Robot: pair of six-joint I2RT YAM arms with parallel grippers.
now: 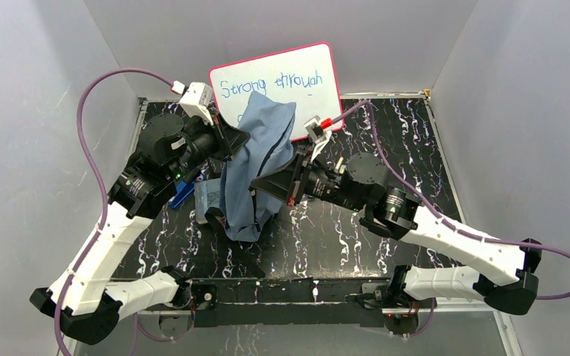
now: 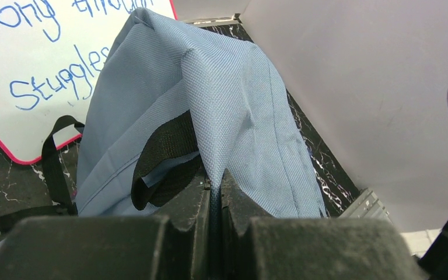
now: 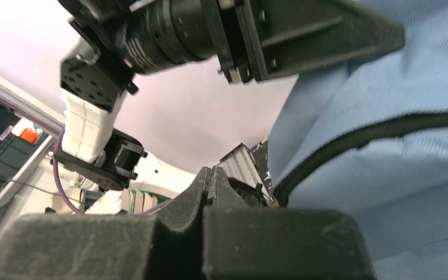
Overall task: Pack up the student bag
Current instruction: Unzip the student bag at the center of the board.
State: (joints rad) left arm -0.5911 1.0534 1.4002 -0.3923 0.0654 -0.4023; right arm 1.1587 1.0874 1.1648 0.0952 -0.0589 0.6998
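Observation:
The student bag [image 1: 256,159] is grey-blue fabric, held up off the black marbled table [image 1: 356,230] at its middle. My left gripper [image 1: 235,142] is shut on a fold of the bag's fabric at its upper left; the left wrist view shows the cloth [image 2: 233,99] pinched between the fingertips of my left gripper [image 2: 216,182], with a black strap [image 2: 163,146] beside them. My right gripper [image 1: 267,184] is at the bag's right side. In the right wrist view my right gripper [image 3: 212,173] is shut, just left of the bag's dark zipper line [image 3: 373,133]; nothing shows between the tips.
A pink-framed whiteboard [image 1: 282,78] with blue writing leans on the back wall behind the bag; it also shows in the left wrist view [image 2: 29,58]. A blue object [image 1: 183,195] and a pale packet [image 1: 208,199] lie left of the bag. Grey walls enclose the table.

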